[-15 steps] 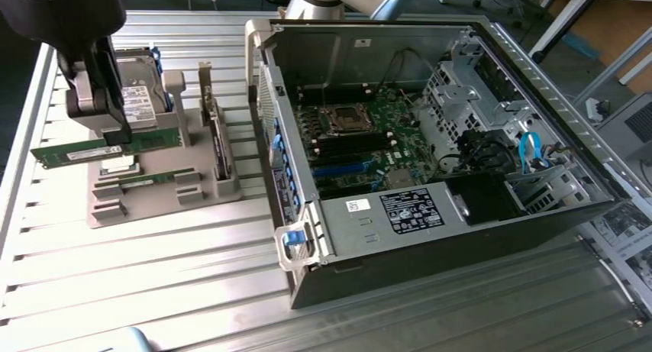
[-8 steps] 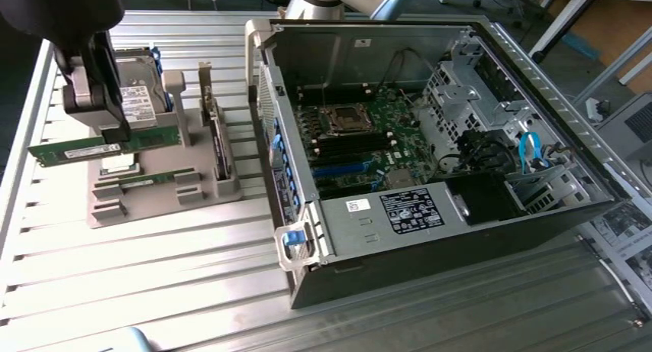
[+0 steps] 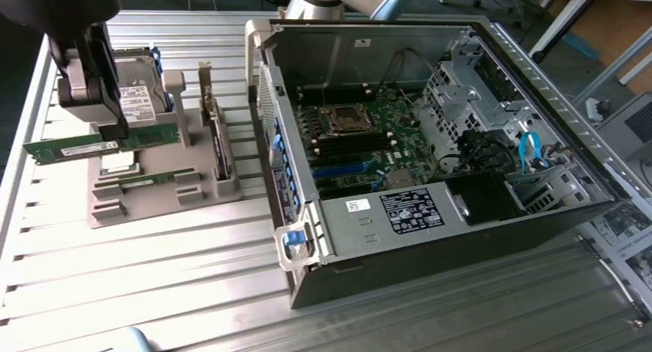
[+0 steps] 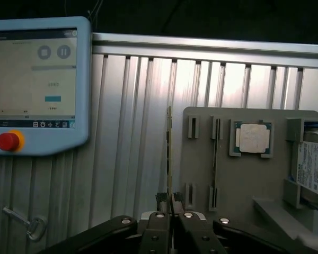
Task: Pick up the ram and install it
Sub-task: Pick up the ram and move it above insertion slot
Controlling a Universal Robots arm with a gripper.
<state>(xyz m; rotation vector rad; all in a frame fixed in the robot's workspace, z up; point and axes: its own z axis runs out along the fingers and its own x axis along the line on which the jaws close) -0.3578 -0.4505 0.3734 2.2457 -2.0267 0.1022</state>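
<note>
The ribbed aluminium desk (image 3: 153, 283) carries a grey parts holder (image 3: 153, 208) at the exterior view's left and an open computer case (image 3: 438, 269) at its right. A blue-framed teach pendant (image 4: 37, 84) and a small key (image 4: 25, 222) also lie on it.

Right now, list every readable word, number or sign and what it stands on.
No text is legible.
Teach pendant screen: blurred.
Label on the hard drive: too small.
Label on the ram: too small.
Labels in the computer case: too small.
</note>
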